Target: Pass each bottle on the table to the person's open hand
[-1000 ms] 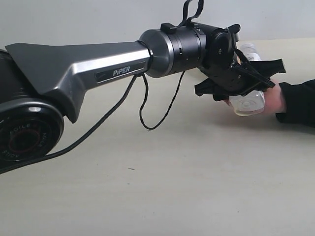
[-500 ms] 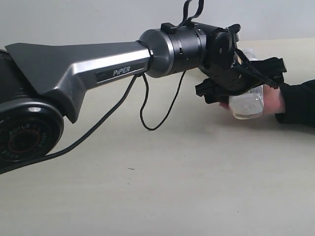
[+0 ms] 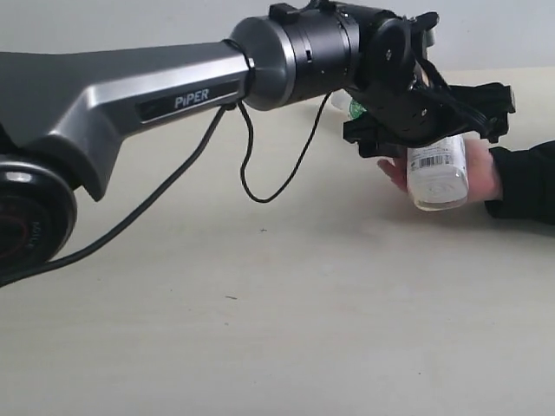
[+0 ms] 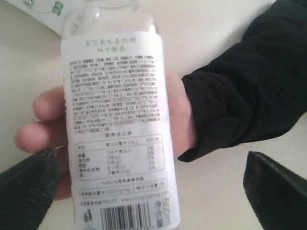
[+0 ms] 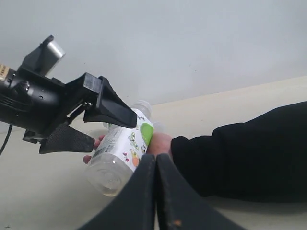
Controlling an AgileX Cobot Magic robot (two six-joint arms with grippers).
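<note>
A clear bottle with a white printed label (image 3: 438, 172) lies across the person's open hand (image 3: 482, 176), palm up over the table (image 3: 303, 329). My left gripper (image 3: 431, 126) hovers just above it, open, one finger on each side and neither touching. In the left wrist view the bottle (image 4: 117, 134) rests on the hand (image 4: 41, 108), between my left gripper's (image 4: 153, 191) spread fingertips. The right wrist view shows the same bottle (image 5: 122, 153), a green patch on its label, and my right gripper (image 5: 156, 191) shut and empty, low and in front of it.
A second white bottle with a green mark (image 3: 354, 107) lies on the table behind the left gripper; it shows again as a white bottle (image 4: 36, 8). The person's black sleeve (image 3: 525, 182) reaches in from the right. A black cable (image 3: 260, 173) hangs under the left arm.
My left gripper has opened and lifted slightly off the bottle. The bottle now rests in the person's hand. The right gripper has stayed shut.
</note>
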